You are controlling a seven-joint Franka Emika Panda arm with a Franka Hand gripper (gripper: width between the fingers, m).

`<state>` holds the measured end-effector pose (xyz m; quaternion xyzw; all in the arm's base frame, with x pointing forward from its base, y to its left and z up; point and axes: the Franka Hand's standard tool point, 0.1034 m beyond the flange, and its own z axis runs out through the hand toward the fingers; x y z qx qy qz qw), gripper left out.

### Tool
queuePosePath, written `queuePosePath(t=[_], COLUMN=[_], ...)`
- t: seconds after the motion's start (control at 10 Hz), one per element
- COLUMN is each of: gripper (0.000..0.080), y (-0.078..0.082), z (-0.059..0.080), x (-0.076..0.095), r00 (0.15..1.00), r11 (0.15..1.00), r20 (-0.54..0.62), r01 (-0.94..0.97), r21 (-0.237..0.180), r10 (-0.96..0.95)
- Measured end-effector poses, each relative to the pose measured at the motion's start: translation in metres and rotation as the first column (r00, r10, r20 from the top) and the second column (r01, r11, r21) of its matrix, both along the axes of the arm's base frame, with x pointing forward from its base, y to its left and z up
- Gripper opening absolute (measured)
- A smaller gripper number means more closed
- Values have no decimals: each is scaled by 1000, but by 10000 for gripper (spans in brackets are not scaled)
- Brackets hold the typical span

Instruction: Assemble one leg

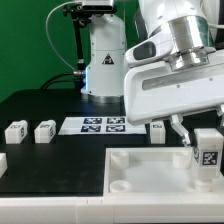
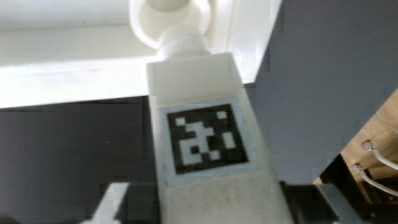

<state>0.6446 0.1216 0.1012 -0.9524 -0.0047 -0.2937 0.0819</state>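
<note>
My gripper [image 1: 204,148] is closing on a leg [image 1: 208,158], a small white post with a black-and-white tag, which stands upright over the right part of the large white tray-like piece [image 1: 140,172]. In the wrist view the leg [image 2: 205,110] runs between my fingers [image 2: 114,205]. Its far end meets a round socket [image 2: 166,14] on the tray piece [image 2: 63,65]. I cannot tell whether it is seated. Two more legs [image 1: 15,130] [image 1: 45,130] lie on the black table at the exterior view's left, and another leg [image 1: 158,132] lies behind the tray.
The marker board [image 1: 103,124] lies flat at the middle back of the table. The robot's white base [image 1: 103,60] stands behind it. A further white part [image 1: 2,160] shows at the exterior view's left edge.
</note>
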Motion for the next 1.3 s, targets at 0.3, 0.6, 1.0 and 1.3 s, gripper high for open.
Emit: queuePosePath(t=[0.3,0.6,1.0,1.3], gripper=[313,308,297,297], y=[5,2,1,-5], z=[0,-5,-6,-1], x=[-4,-15,-20,-17], r00=[1000,1000,1000,1000], r11=[1000,1000,1000,1000], r20=[-3,-6,-5,2], r01=[-9,-14,-14,-7], r21=[-1,-13,-17,-22], r10=[9,14,14,7])
